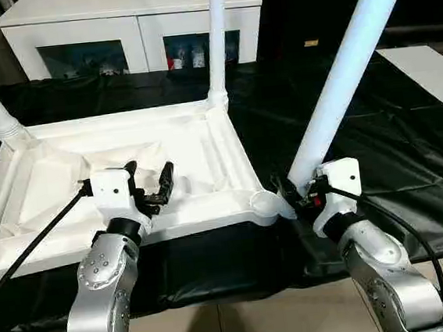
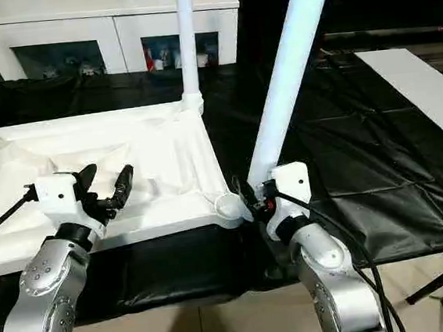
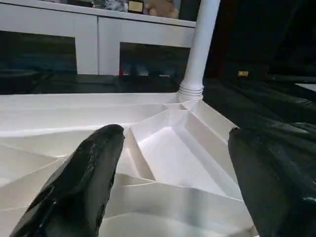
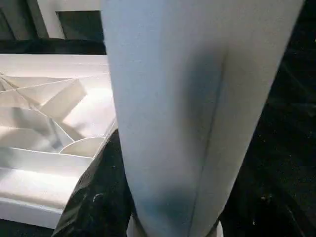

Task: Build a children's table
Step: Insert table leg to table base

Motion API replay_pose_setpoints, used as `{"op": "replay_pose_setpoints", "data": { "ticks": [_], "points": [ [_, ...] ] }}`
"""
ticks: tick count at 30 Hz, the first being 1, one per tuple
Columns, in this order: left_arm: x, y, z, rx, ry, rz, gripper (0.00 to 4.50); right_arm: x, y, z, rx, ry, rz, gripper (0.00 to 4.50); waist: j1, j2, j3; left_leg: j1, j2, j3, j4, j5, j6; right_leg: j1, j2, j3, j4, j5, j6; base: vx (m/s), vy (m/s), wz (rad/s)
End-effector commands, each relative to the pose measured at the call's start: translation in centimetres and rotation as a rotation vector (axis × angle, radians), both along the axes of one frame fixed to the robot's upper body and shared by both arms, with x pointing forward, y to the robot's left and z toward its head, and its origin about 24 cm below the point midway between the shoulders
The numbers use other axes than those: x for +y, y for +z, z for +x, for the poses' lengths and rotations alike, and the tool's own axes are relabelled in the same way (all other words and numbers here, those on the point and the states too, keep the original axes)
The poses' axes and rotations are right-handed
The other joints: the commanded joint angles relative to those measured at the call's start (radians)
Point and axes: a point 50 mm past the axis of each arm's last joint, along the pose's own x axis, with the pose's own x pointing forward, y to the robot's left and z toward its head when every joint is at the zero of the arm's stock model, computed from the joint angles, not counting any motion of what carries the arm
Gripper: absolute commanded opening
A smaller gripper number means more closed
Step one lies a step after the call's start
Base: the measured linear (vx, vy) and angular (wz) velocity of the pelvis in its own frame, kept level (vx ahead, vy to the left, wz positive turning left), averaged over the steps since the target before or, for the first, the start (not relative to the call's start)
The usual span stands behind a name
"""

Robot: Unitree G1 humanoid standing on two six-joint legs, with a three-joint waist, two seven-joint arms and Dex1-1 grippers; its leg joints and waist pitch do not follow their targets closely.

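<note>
Work surface covered by a wrinkled black sheet (image 1: 409, 156), which hangs over the near edge above a tiled floor (image 1: 245, 325). The white table top (image 1: 204, 148) lies directly on the sheet, ribbed underside up, toward the robot's left, with its near right corner socket (image 1: 266, 202) close to the sheet's front edge. A flat white panel (image 1: 432, 75) lies on the sheet at the far right.
</note>
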Motion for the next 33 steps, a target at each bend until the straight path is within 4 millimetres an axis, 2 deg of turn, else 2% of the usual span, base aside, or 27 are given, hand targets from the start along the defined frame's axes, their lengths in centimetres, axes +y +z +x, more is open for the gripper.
{"op": "replay_pose_setpoints", "data": {
  "ticks": [1, 26, 33],
  "points": [
    [-0.03, 0.1, -0.17, -0.007, -0.005, 0.012, 3.81, -0.15, -0.49, 0.04, 0.028, -0.003, -0.016, 1.86, 0.001, 0.006, -0.05, 0.006, 0.031, -0.016, -0.082, -0.387, -0.004, 0.031, -0.047, 0.05, -0.094, -0.399, -0.066, 0.0, 0.0, 0.0],
    [-0.03, 0.1, -0.17, -0.007, -0.005, 0.012, 3.81, -0.15, -0.49, 0.04, 0.028, -0.003, -0.016, 1.86, 0.0, 0.005, -0.049, 0.007, 0.031, -0.017, -0.083, -0.402, -0.007, 0.029, -0.047, 0.049, -0.097, -0.425, -0.057, 0.0, 0.0, 0.0],
    [-0.03, 0.1, -0.17, -0.007, -0.005, 0.012, 3.81, -0.15, -0.49, 0.04, 0.028, -0.003, -0.016, 1.86, 0.002, 0.004, -0.051, 0.004, 0.031, -0.015, -0.082, -0.378, -0.002, 0.032, -0.048, 0.05, -0.094, -0.398, -0.063, 0.0, 0.0, 0.0]
  ]
}}
